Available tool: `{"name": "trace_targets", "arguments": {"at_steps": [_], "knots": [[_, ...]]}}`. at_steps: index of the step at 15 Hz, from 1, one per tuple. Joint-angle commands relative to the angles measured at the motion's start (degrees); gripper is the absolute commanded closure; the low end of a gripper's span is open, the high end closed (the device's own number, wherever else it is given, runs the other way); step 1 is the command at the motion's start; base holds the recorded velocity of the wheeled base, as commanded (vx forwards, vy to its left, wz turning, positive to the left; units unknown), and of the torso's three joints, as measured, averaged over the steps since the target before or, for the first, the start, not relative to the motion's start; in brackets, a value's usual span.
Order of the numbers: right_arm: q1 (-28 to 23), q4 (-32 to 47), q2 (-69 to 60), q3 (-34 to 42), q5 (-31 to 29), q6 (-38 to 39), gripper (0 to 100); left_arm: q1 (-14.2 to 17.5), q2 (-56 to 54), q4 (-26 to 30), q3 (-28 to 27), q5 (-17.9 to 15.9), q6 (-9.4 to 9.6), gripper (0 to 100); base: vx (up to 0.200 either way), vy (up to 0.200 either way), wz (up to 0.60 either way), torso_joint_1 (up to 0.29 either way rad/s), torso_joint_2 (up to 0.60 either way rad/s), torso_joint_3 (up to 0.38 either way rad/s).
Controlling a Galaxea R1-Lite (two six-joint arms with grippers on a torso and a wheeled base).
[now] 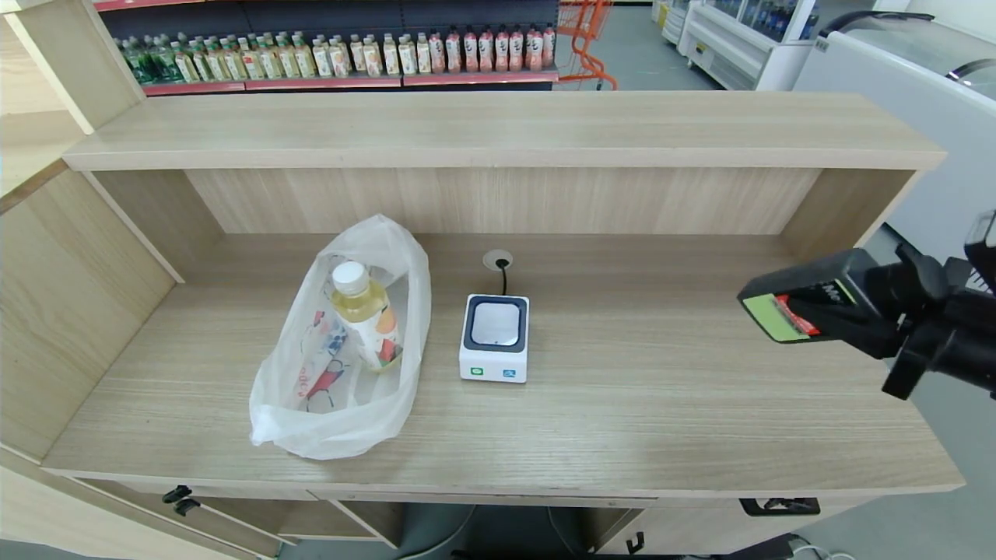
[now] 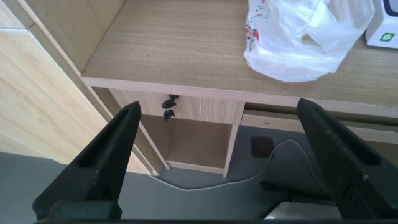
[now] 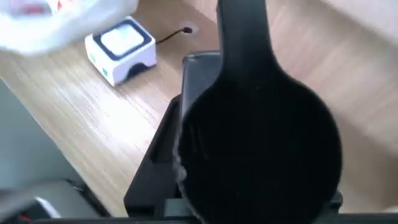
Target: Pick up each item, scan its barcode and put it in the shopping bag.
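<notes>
right gripper clamped on black oblong carton with green end-face | long axis aims left at white square barcode scanner, lower | translucent plastic shopping bag farther left | left gripper spread, empty

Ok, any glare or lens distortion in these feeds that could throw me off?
Head view: the scanner window shows pale glare, and the counter edges bow from the wide lens. Right wrist view: the black box, close to the lens, is a dark unlit shape. Left wrist view: evenly lit, no glare.
</notes>
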Motion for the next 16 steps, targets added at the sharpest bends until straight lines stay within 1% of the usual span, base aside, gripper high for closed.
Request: {"name": "trace_targets", "arguments": {"at_steps": [1, 2, 3, 4, 5, 12, 16], "knots": [[13.48, -0.2, 3.69, -4.12, -15.96, 30.29, 100, 0.01, -0.02, 0.0, 0.0, 0.03, 0.02, 0, 0.0, 0.0, 0.0, 0.0, 0.0, 0.0], [15.58, 0.24, 4.92, -6.84, -17.54, 40.75, 100, 0.01, -0.02, 0.0, 0.0, 0.03, 0.02, 0, 0.0, 0.0, 0.0, 0.0, 0.0, 0.0], [17.78, 0.15, 6.41, -8.34, -17.9, 48.31, 100, 0.01, -0.02, 0.0, 0.0, 0.03, 0.02, 0, 0.0, 0.0, 0.0, 0.0, 0.0, 0.0], [18.31, 0.24, 6.94, -8.25, -17.72, 52.35, 100, 0.01, -0.02, 0.0, 0.0, 0.03, 0.02, 0, 0.0, 0.0, 0.0, 0.0, 0.0, 0.0], [18.75, 0.24, 7.64, -8.16, -17.81, 53.5, 100, 0.01, -0.02, 0.0, 0.0, 0.03, 0.02, 0, 0.0, 0.0, 0.0, 0.0, 0.0, 0.0], [19.01, -0.02, 9.49, -8.25, -17.63, 54.64, 100, 0.01, -0.02, 0.0, 0.0, 0.03, 0.02, 0, 0.0, 0.0, 0.0, 0.0, 0.0, 0.0], [19.01, -0.02, 10.19, -8.51, -17.63, 54.64, 100, 0.01, -0.02, 0.0, 0.0, 0.03, 0.02, 0, 0.0, 0.2, 0.0, 0.003, 0.0, 0.002]]}}
